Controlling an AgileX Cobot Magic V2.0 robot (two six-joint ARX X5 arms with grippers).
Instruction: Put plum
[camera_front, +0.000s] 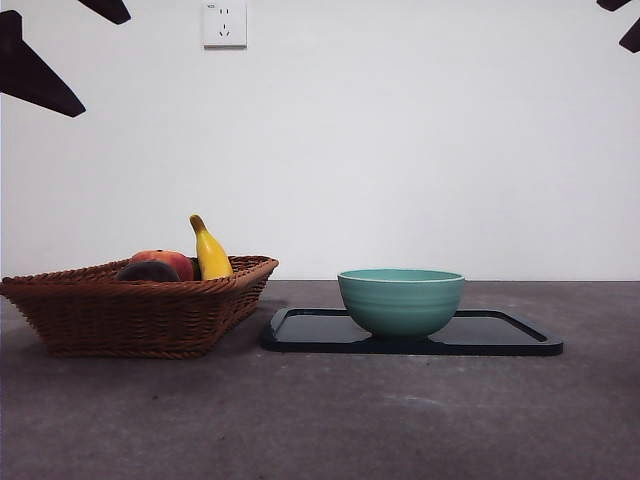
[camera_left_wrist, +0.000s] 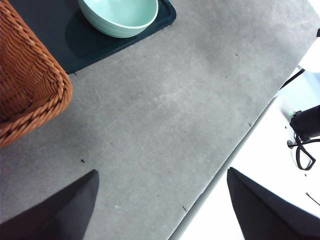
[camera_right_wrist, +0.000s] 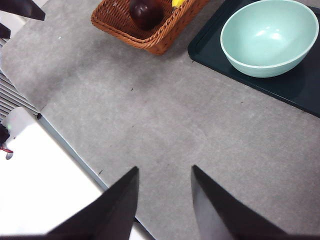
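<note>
**Plum in the basket, both claws idle**

Resting in the wicker basket (camera_front: 140, 310) at the left of the grey tabletop (camera_front: 330, 420), the plum (camera_front: 148, 271) shows only its dark top above the rim, just in front of a red-orange fruit (camera_front: 168, 262) and beside a yellow banana (camera_front: 209, 252) that leans upright against the basket's right side. To the right of the basket, just beside it, lies a black tray (camera_front: 500, 335) carrying a pale green bowl (camera_front: 400, 300), which sits near the tray's middle. From the right wrist, the plum (camera_right_wrist: 146, 12) is seen lying in the basket's near corner. The left claw (camera_left_wrist: 160, 205) hangs released above bare tabletop near its edge, jaws spread wide. The right claw (camera_right_wrist: 165, 200) is also released, gripping nothing, jaws a smaller gap apart over the near tabletop, well apart from the basket
</note>
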